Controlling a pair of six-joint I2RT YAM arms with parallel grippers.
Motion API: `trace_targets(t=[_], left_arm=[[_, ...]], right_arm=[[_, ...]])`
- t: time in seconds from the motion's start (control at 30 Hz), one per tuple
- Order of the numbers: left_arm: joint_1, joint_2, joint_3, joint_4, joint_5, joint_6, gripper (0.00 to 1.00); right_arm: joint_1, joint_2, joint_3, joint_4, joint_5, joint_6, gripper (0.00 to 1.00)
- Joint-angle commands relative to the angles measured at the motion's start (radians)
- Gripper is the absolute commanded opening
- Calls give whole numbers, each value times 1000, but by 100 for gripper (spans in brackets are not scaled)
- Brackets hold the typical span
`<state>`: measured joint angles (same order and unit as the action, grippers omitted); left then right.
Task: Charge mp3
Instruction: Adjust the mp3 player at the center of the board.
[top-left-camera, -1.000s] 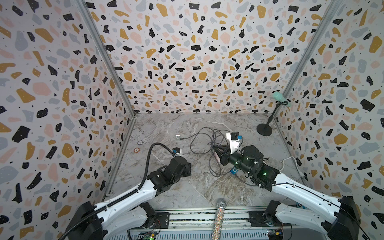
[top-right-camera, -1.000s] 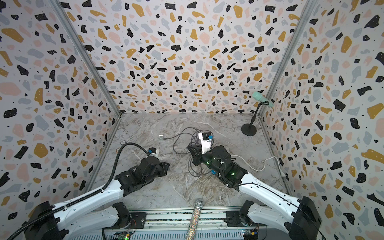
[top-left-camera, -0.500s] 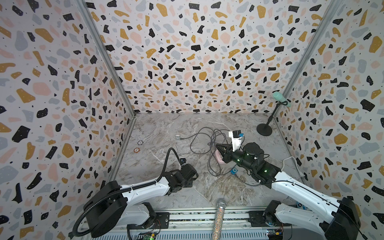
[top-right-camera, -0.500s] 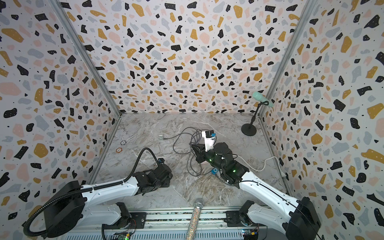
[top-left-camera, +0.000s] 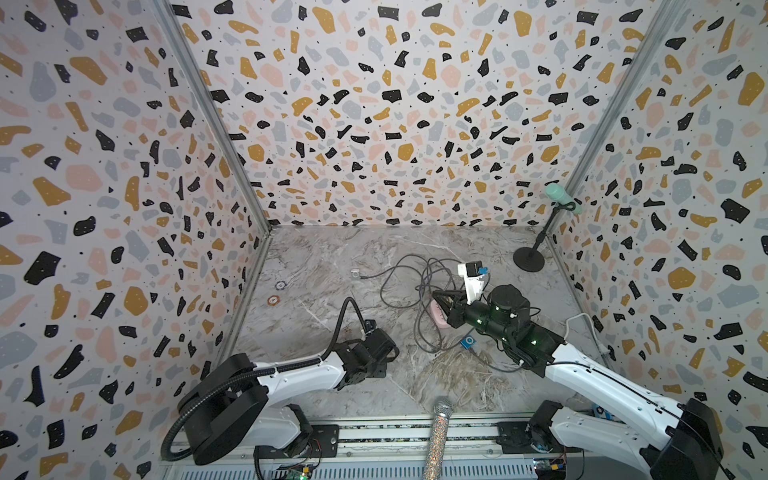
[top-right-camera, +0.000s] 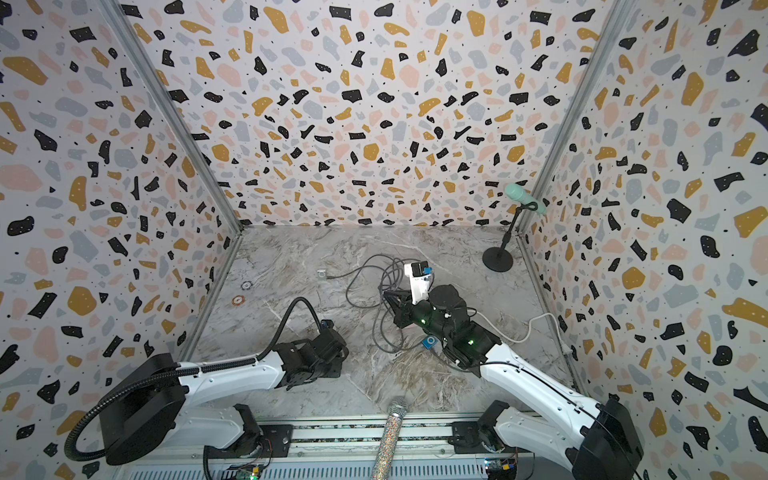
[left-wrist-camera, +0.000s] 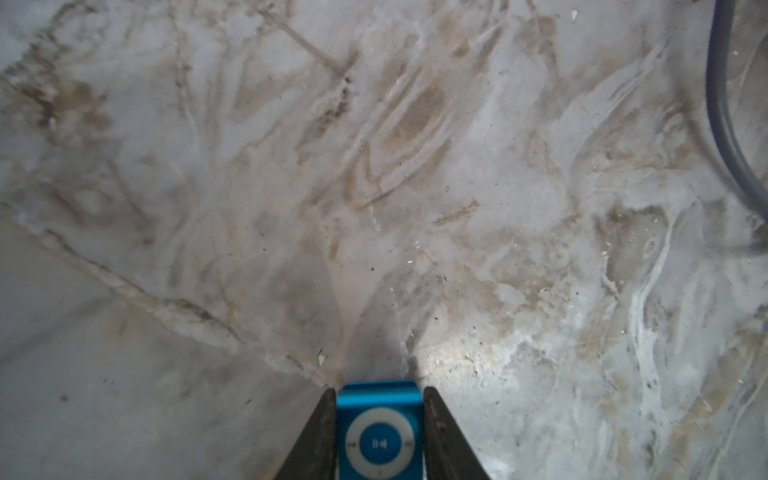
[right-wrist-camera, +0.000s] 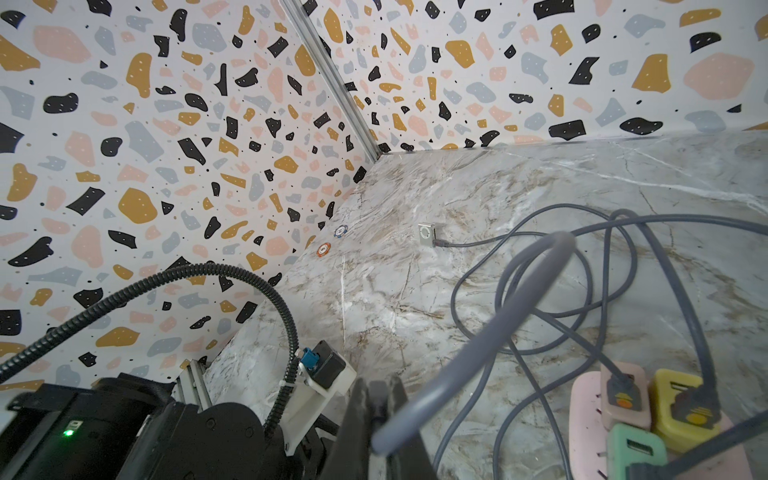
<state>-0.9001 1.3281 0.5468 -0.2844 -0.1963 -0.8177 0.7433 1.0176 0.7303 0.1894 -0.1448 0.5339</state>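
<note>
Pinching the blue mp3 player (left-wrist-camera: 380, 432) by both sides toward the counter's (left-wrist-camera: 415, 166) front edge, the left gripper (left-wrist-camera: 380, 391) seemingly steadies it for the grey cable (right-wrist-camera: 519, 291) clamped in the shut right gripper (right-wrist-camera: 378, 386).

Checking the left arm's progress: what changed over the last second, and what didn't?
The left arm folded back, its wrist drawing toward the front rail. The left gripper has the blue square mp3 player between its fingers. The right gripper stayed shut on the grey cable beside the pink power strip. The silver mp3 player and a second blue mp3 player did not move.
</note>
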Motion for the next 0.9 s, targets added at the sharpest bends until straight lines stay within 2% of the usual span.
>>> trace_targets(t=[0.0,0.13,0.4,0.73,0.87], left_arm=[[-9,16,4,-70,30,27,39],[-10,50,21,-117,37,52,44],[-10,136,80,-191,54,114,43],[-10,212,50,-174,130,127,40],[-8,235,58,-223,127,147,40]], right_arm=[[-7,-37,12,-7,-9,2,0],[-10,-54,6,-16,-10,1,0],[-25,-97,-21,-23,-7,8,0],[-52,-146,-56,-15,-14,14,0],[-65,-163,-70,-13,-25,15,0]])
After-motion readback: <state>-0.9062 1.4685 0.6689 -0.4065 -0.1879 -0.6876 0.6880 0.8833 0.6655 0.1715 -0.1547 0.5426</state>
